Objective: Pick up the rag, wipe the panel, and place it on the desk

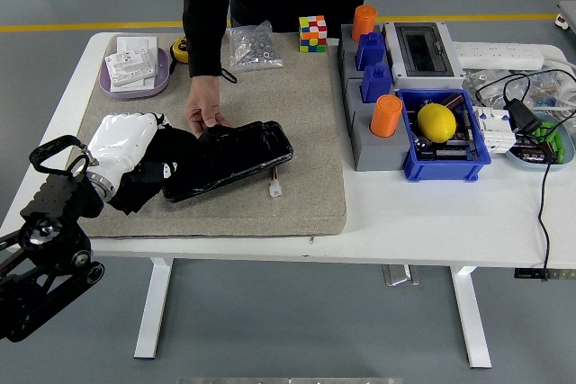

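Fingers of my white left hand point(121, 146) curl over a crumpled black cloth rag point(155, 173), pinning it at the left end of a glossy black rectangular panel point(229, 161) that lies tilted on the grey felt mat point(306, 132). The rag is bunched under my palm, part on the panel's left edge and part trailing onto the mat. Just beyond, a person's hand point(203, 107) in a black sleeve presses the panel's far edge, apparently steadying it. A small white connector point(274, 190) on thin wires sits beside the panel's near edge. My right arm is out of sight. By my reading, the rag is picked up and the wipe has reached the panel's left end; setting the rag down on the white table point(432, 213) remains.
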Available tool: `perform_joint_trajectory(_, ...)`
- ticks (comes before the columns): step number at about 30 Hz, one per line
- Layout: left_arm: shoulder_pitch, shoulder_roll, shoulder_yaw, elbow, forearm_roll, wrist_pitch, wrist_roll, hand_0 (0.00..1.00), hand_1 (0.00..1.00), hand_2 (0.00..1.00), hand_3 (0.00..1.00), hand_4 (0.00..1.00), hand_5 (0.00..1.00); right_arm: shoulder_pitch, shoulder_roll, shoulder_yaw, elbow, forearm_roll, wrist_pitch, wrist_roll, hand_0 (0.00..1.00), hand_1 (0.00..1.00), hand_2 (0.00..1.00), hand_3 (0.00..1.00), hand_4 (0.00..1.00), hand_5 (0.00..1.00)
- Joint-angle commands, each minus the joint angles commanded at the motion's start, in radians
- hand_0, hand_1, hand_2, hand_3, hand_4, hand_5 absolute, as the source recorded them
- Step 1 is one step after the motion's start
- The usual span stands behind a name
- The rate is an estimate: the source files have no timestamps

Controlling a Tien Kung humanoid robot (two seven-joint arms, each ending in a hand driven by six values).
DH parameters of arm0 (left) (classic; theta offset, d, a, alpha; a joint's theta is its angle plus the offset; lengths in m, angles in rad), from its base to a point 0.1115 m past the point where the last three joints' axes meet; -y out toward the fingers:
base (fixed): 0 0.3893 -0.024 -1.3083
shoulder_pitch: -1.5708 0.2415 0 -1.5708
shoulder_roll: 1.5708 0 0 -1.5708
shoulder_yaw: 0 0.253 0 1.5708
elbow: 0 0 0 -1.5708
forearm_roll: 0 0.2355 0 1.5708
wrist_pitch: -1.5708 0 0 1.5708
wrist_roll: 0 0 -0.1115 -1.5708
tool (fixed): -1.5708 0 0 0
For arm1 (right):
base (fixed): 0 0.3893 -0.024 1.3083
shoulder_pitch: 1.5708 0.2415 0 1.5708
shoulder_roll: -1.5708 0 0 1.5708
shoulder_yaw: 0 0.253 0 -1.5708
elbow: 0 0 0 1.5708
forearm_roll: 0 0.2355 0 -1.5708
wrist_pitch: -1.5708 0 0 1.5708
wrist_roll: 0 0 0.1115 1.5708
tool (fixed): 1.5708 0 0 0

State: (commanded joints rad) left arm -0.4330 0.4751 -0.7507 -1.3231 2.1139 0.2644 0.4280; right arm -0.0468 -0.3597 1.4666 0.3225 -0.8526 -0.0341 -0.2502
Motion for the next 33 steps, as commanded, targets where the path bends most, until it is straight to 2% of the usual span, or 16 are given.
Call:
perform_joint_trajectory(13, -0.004, -0.01, -0.07, 0.16, -0.017, 0.044, -0.037, 0.227, 0.079, 0.397, 0.273, 0.002, 0.002, 0.001, -0.001, -0.007, 0.003, 0.002, -0.003, -0.005, 0.69, 0.461, 0.644, 0.623, 0.998, 0.703)
perform_joint_trajectory(21, -0.022, -0.022, -0.067, 0.229, -0.051, 0.067, -0.06, 0.227, 0.079, 0.397, 0.273, 0.002, 0.002, 0.004, 0.0, -0.012, 0.004, 0.002, -0.003, -0.004, 0.69, 0.461, 0.644, 0.623, 0.998, 0.703)
perform_joint_trajectory(22, -0.024, -0.024, -0.067, 0.235, -0.054, 0.071, -0.063, 0.236, 0.116, 0.397, 0.276, 0.002, 0.002, 0.005, 0.001, -0.012, 0.004, 0.002, -0.003, -0.003, 0.69, 0.461, 0.644, 0.623, 0.998, 0.703)
perform_joint_trajectory(27, -0.027, -0.032, -0.078, 0.263, -0.073, 0.081, -0.079, 0.236, 0.116, 0.397, 0.276, 0.002, 0.002, 0.008, 0.002, -0.014, 0.006, 0.004, -0.005, -0.003, 0.69, 0.461, 0.644, 0.623, 0.998, 0.703)
perform_joint_trajectory(28, -0.027, -0.033, -0.08, 0.265, -0.075, 0.086, -0.085, 0.279, 0.252, 0.433, 0.365, 0.115, 0.002, 0.008, 0.002, -0.012, 0.006, 0.002, -0.005, -0.003, 0.689, 0.461, 0.644, 0.623, 0.998, 0.703)
perform_joint_trajectory(33, -0.032, -0.035, -0.078, 0.287, -0.094, 0.079, -0.094, 0.279, 0.252, 0.433, 0.365, 0.115, 0.002, 0.007, 0.002, -0.007, 0.006, 0.001, -0.004, -0.003, 0.689, 0.461, 0.644, 0.623, 0.998, 0.703)
